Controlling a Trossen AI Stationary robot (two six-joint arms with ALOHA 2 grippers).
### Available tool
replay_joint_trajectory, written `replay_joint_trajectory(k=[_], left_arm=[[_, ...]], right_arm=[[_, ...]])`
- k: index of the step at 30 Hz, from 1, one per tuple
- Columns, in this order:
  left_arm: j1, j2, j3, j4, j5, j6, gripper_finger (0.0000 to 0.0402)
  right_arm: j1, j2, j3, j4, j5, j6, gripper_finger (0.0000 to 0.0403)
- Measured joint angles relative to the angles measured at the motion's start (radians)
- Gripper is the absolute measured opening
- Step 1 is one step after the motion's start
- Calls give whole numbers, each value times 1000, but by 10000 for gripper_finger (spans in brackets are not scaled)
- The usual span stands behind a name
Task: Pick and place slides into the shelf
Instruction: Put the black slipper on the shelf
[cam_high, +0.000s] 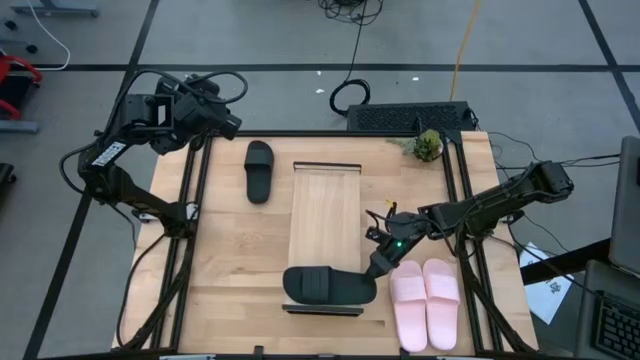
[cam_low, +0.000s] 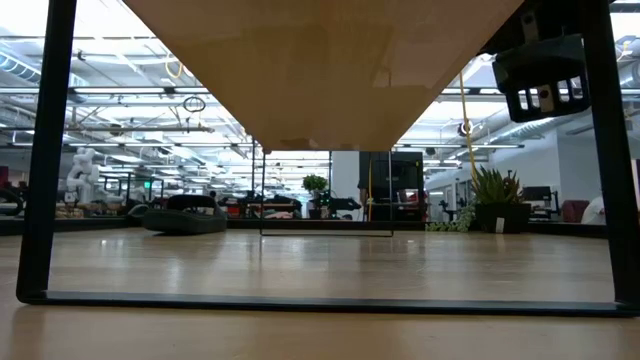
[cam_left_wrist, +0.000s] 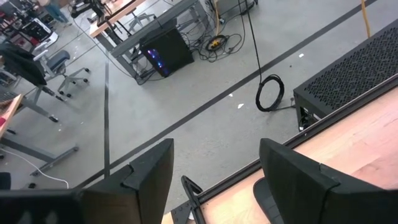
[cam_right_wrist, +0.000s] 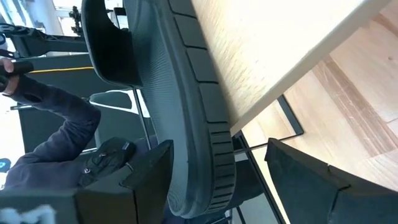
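High view: one matte black slip-on slide (cam_high: 322, 284) was observed lying across the light-wood shelf (cam_high: 325, 220), the right end effector (cam_high: 378, 266) released beside its heel. It was judged light and flexible, best gripped at the sole edge.

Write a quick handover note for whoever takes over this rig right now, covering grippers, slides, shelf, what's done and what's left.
Right gripper: open, at the heel of the black slide lying across the near end of the shelf.
Left gripper: open, parked at the far-left table corner.
Done: one black slide on the shelf.
Left: second black slide on the table left of the shelf; pink pair on the table to its right.
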Motion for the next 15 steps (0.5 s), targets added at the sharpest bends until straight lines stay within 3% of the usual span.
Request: replay_joint_trajectory(k=[15], left_arm=[[0,0,0,0,0,48,241]], right_arm=[[-92,-1,0,35,-91,2,247]])
